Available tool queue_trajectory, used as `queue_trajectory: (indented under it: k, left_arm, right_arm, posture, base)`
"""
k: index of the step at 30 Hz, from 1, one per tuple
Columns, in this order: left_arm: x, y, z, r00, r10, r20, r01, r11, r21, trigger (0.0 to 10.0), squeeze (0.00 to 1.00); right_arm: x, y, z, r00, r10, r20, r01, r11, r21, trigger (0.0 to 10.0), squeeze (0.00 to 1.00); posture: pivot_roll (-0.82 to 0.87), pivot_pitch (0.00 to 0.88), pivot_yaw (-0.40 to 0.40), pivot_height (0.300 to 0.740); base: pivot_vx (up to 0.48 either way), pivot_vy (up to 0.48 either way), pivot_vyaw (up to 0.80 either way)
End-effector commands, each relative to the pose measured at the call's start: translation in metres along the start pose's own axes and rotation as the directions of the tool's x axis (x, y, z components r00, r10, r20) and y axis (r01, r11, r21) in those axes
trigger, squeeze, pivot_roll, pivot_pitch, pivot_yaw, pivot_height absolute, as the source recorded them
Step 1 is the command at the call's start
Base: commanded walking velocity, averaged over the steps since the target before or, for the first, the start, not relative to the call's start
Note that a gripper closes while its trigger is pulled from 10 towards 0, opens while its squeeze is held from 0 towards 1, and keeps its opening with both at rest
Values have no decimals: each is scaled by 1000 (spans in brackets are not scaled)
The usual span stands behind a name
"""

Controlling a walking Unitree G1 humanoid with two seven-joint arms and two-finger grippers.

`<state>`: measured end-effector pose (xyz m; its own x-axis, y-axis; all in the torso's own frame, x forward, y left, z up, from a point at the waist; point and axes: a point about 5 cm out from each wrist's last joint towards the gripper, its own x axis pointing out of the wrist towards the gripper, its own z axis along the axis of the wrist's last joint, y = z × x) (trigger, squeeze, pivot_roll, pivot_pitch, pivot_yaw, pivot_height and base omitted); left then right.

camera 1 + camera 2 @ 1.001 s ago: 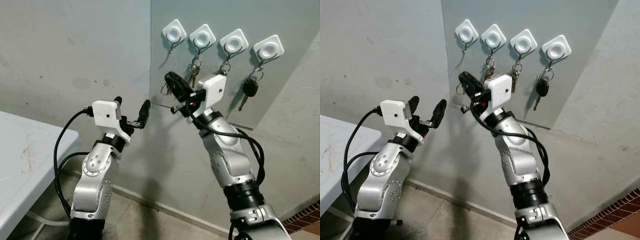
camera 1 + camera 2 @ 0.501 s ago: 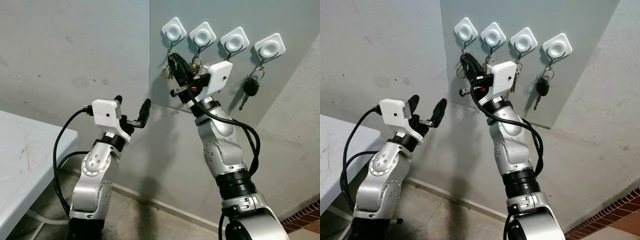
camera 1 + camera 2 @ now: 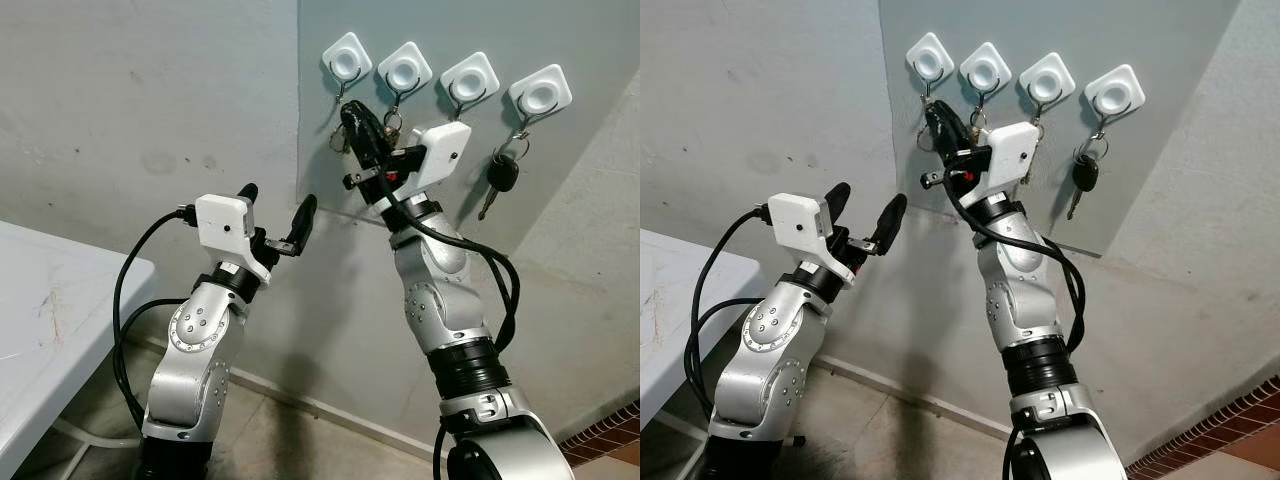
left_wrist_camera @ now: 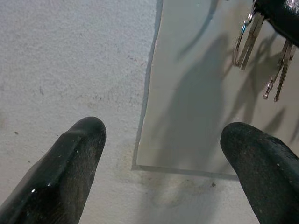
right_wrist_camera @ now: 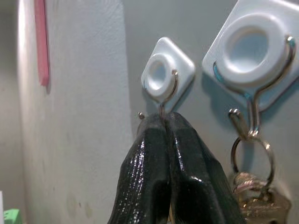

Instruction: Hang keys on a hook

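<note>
Hanging is close but, by my reading, not finished: your right claw point(image 3: 352, 118) is pressed together on the keys point(image 4: 246, 41), raised to just under the leftmost hook point(image 5: 164, 88) of the 4 white hooks on the wall panel point(image 3: 580, 40). From the right wrist, the black fingertips point(image 5: 163, 135) sit right below that hook's wire, nearly touching it, and I cannot tell whether the ring has caught. The left wrist camera shows 2 keys dangling from the claw, free of the wall. The other 3 hooks already carry keys, among them a black-headed car key point(image 3: 499, 178) on the rightmost. What is left, I judge, is seating the ring over the wire, letting go and backing away.

Room is tight on one side. The second hook's key bunch point(image 5: 254, 198) hangs just beside your claw, so drift toward it risks a knock. The panel's left edge lies just past the target hook, with bare plaster beyond it, so there is open room on that side. Your left claw point(image 3: 277, 210) hangs spread and empty, lower down and well apart, and the counter point(image 3: 40, 310) sits far off to the left.
</note>
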<state>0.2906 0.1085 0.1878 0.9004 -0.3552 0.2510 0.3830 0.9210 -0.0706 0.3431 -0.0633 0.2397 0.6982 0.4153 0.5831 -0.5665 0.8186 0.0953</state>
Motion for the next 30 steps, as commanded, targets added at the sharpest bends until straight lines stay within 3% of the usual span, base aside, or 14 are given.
queue_trajectory:
  k: [1, 23, 30]
  left_arm:
    - [1, -4, 4, 1000, -23, 7, 23, 1000, 16, 10000, 0]
    - [1, -4, 4, 1000, -12, 10, 11, 1000, 17, 10000, 0]
    - [1, -4, 3, 1000, -7, 7, 7, 1000, 12, 10000, 0]
  right_arm:
    - [10, 1, 15, 998, 3, 68, -2, 1000, -9, 10000, 0]
    - [20, 19, 24, 995, 20, 94, -25, 998, 56, 10000, 0]
    - [17, 34, 22, 997, -8, 74, 0, 995, 104, 10000, 0]
  posture:
    - [17, 13, -24, 740]
    - [26, 4, -36, 740]
    - [20, 14, -37, 740]
  base:
    - [0, 0, 0]
    - [0, 0, 0]
    - [0, 0, 0]
